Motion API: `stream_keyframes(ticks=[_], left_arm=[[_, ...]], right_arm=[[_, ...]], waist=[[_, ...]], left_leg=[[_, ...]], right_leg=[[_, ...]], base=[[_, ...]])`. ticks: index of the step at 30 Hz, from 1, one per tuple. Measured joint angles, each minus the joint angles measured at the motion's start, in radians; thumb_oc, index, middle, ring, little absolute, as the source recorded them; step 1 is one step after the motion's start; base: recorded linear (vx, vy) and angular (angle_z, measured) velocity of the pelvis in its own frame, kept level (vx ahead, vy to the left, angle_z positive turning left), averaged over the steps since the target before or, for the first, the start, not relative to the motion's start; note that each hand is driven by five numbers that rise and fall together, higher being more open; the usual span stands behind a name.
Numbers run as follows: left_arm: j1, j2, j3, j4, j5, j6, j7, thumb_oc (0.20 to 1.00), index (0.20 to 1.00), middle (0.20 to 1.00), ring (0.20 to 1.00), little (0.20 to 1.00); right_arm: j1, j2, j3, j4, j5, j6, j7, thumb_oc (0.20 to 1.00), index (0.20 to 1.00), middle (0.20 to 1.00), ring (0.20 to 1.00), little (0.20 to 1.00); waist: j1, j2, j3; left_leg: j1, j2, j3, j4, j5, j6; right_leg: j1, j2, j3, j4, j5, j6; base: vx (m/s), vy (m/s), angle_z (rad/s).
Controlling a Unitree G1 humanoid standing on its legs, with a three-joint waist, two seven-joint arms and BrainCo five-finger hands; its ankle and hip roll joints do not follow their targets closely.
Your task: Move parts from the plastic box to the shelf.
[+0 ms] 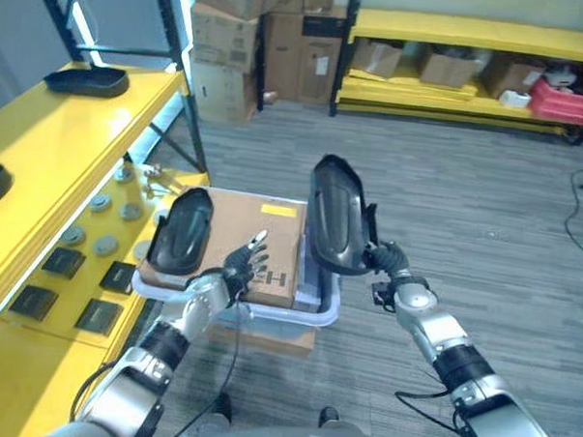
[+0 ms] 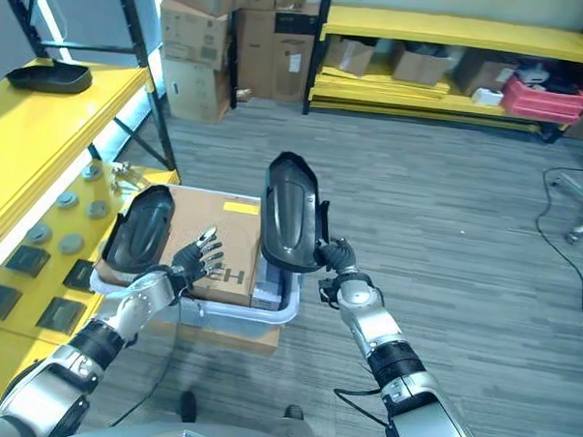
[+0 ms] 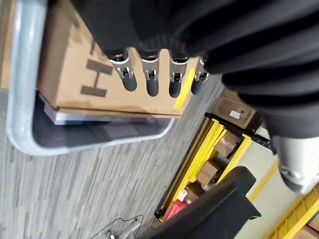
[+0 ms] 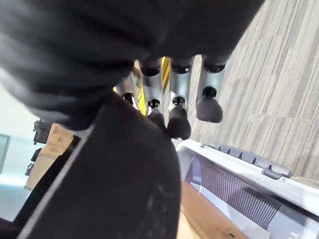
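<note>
A grey plastic box [image 1: 318, 315] stands on the floor before me, with a closed cardboard box [image 1: 269, 239] covering most of it. One long black moulded part [image 1: 182, 230] lies at the box's left end. My right hand [image 1: 386, 259] is shut on a second black part [image 1: 335, 216], held upright above the box's right edge; in the right wrist view its fingers [image 4: 177, 117] curl against that part [image 4: 114, 189]. My left hand [image 1: 239, 267] hovers over the cardboard, open, with straight fingers [image 3: 152, 82] and nothing in it.
A yellow shelf [image 1: 52, 160] runs along the left, with a black part [image 1: 88, 79] on its top board. Its lower board holds round discs [image 1: 101, 202] and black square pads [image 1: 63, 261]. Stacked cardboard boxes [image 1: 226, 51] and a low yellow rack [image 1: 473, 52] stand at the back.
</note>
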Motion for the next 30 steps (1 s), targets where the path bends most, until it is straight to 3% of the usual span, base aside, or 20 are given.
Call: stream_keyframes(ticks=[4, 12, 21, 30], left_arm=[[-0.052, -0.047, 0.000, 0.105, 0.000, 0.000, 0.053, 1.000, 1.000, 1.000, 1.000, 1.000], [-0.053, -0.047, -0.001, 0.109, 0.002, -0.002, 0.063, 1.000, 1.000, 1.000, 1.000, 1.000], [-0.060, -0.033, 0.022, 0.028, -0.015, -0.192, 0.121, 1.000, 1.000, 1.000, 1.000, 1.000], [-0.059, 0.015, -0.035, -0.030, 0.092, -0.173, 0.057, 1.000, 1.000, 1.000, 1.000, 1.000]], right_arm=[[-0.006, 0.002, 0.025, -0.015, 0.000, 0.003, 0.013, 0.200, 0.200, 0.200, 0.200, 0.200], [-0.046, 0.038, 0.070, -0.044, -0.001, 0.010, 0.053, 0.200, 0.200, 0.200, 0.200, 0.200], [-0.040, 0.076, 0.124, -0.042, -0.038, 0.048, 0.092, 0.200, 0.200, 0.200, 0.200, 0.200], [-0.035, 0.076, 0.122, -0.043, -0.037, 0.050, 0.087, 0.200, 0.200, 0.200, 0.200, 0.200]], waist=[[-0.017, 0.006, -0.024], [-0.029, 0.005, -0.032], [-0.015, 0.000, -0.033], [0.000, -0.017, -0.032]], left_leg=[[0.002, 0.009, 0.007, 0.000, -0.002, -0.001], [0.002, 0.011, 0.028, 0.000, -0.002, -0.001], [0.002, 0.011, 0.028, 0.000, -0.001, -0.002], [0.001, 0.011, 0.027, 0.000, -0.004, -0.001]], right_leg=[[-0.004, 0.008, 0.006, 0.000, -0.001, -0.004], [-0.017, 0.010, 0.027, 0.000, 0.006, -0.006], [-0.019, 0.011, 0.028, 0.000, 0.004, -0.002], [-0.021, 0.010, 0.027, -0.001, 0.001, -0.003]], base=[[0.02, -0.026, -0.09], [0.00, -0.009, -0.07], [0.00, 0.000, 0.00], [0.00, 0.000, 0.00]])
